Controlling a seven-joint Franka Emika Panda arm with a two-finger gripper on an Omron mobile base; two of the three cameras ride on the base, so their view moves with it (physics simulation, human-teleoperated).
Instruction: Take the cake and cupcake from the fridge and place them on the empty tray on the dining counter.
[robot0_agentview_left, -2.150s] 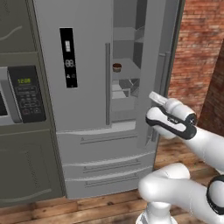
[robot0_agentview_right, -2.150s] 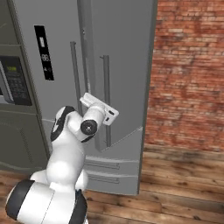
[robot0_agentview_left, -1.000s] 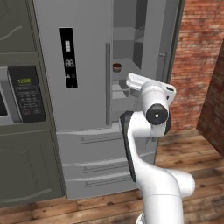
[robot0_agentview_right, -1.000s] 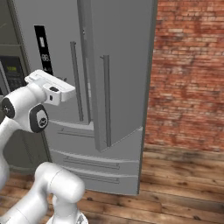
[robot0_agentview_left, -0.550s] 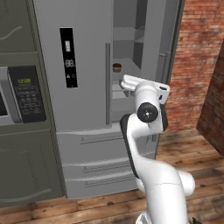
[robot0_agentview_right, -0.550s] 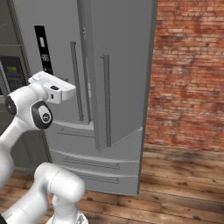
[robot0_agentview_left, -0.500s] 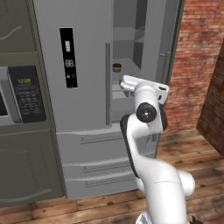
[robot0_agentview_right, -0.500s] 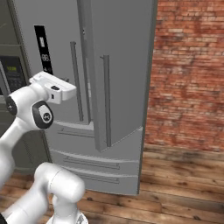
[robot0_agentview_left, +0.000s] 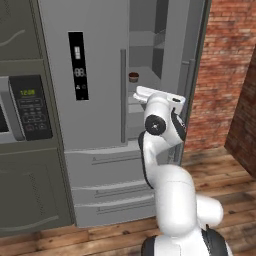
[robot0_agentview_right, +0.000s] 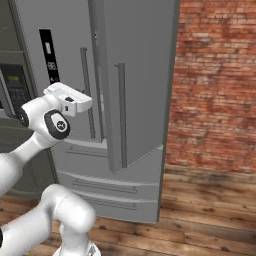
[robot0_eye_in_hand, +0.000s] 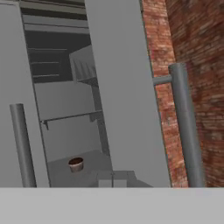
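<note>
- The gripper (robot0_eye_in_hand: 113, 178) is seen pressed fully together with nothing between its tips, at the gap of the partly opened right door of the fridge (robot0_agentview_left: 100, 50).
- The cupcake (robot0_eye_in_hand: 76, 164) stands upright on a pale shelf inside, ahead of the claw and a little to its left in the hand view; in the left base view the cupcake (robot0_agentview_left: 133, 77) sits just above and behind the hand.
- The cake cannot be made out from here.
- The cupcake is judged light, soft and easily crushed, with a crumbly top.
- It is best taken low across the stiffer wrapper, from the sides, with gentle pressure.
- The tips would have to be spread before any approach is made.
- The narrow door gap is judged a risk for knocking the hand.
</note>
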